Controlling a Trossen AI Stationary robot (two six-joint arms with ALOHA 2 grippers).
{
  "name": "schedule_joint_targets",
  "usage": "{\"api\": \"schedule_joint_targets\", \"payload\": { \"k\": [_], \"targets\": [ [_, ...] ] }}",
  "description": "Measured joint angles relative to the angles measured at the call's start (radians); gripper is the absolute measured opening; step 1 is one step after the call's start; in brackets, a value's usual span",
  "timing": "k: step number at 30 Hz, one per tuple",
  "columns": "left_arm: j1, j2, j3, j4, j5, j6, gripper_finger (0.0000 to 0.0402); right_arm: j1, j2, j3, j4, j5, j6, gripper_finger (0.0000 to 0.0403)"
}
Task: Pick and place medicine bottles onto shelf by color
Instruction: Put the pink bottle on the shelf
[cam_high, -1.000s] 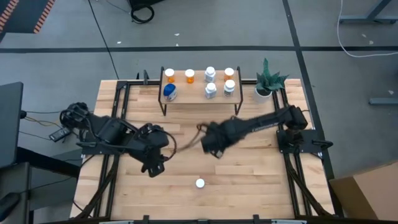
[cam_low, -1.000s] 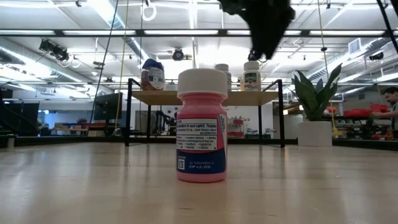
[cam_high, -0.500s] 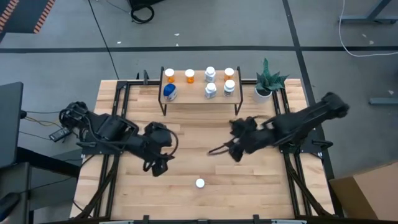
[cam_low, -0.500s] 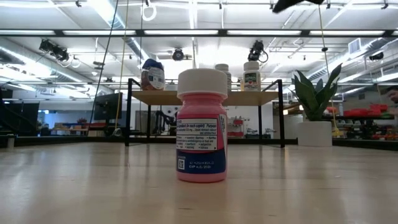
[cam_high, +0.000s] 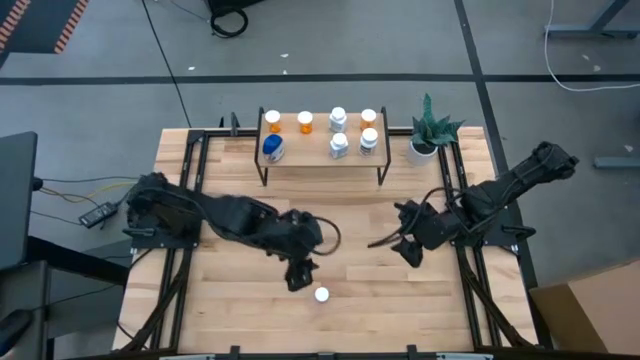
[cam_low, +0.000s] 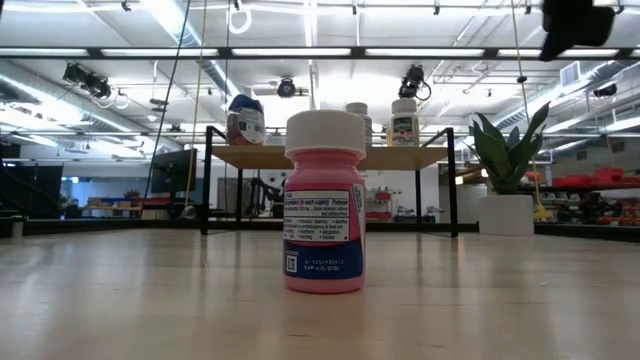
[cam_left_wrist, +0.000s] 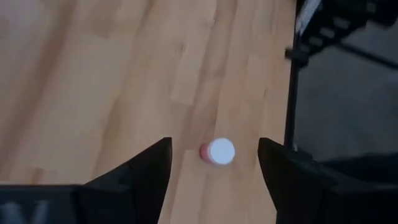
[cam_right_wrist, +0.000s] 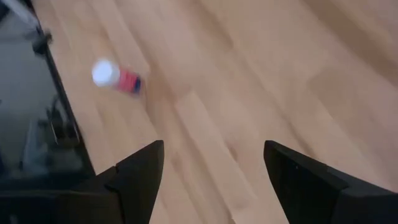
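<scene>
High view gives me the whole wooden surface (cam_high: 400, 300) with both dark arms reaching in over it. At the far edge I see the shelf (cam_high: 322, 160), a light-wood board on thin black legs, and just beside its right end a potted plant (cam_high: 430, 135). My left arm stretches across toward the near middle, and the left gripper (cam_high: 298, 278) hangs over bare wood just beside the pink bottle (cam_high: 321, 294); from the left wrist camera its jaws stand apart, framing that bottle without touching it. My right arm sits off to the right side, the right gripper (cam_high: 412, 250) well apart from the pink bottle, jaws apart with nothing between them.

On the shelf I count seven bottles: two orange bottles (cam_high: 273, 121) at the left of the back row, a blue-capped bottle (cam_high: 272, 148) in front of them, and three white bottles (cam_high: 339, 145) and another orange one toward the right end.

The pink bottle stands upright and alone on the surface near the front edge, white cap on top, and it fills the middle of the low camera with its label facing me.
</scene>
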Motion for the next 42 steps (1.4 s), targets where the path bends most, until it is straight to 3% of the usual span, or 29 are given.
{"api": "schedule_joint_targets", "payload": {
  "k": [5,11,16,23,42],
  "targets": [
    [-0.015,0.08,0.0,0.01,0.058,-0.002,0.0248,0.041,0.015,0.0,-0.097,-0.026,0.041,0.0282],
    [-0.031,0.163,0.0,0.078,0.057,-0.011,0.0251,0.116,0.015,0.0,-0.14,0.045,0.043,0.0282],
    [-0.031,0.223,0.0,0.102,0.069,0.085,0.0249,0.192,0.015,0.001,-0.123,0.122,-0.044,0.0282],
    [-0.03,0.29,0.0,0.093,0.189,0.142,0.0253,0.239,0.015,0.001,-0.122,0.215,0.055,0.0282],
    [-0.05,0.406,0.001,0.128,0.196,0.225,0.0257,0.307,0.015,0.001,-0.118,0.323,0.193,0.0282]
  ]
}}
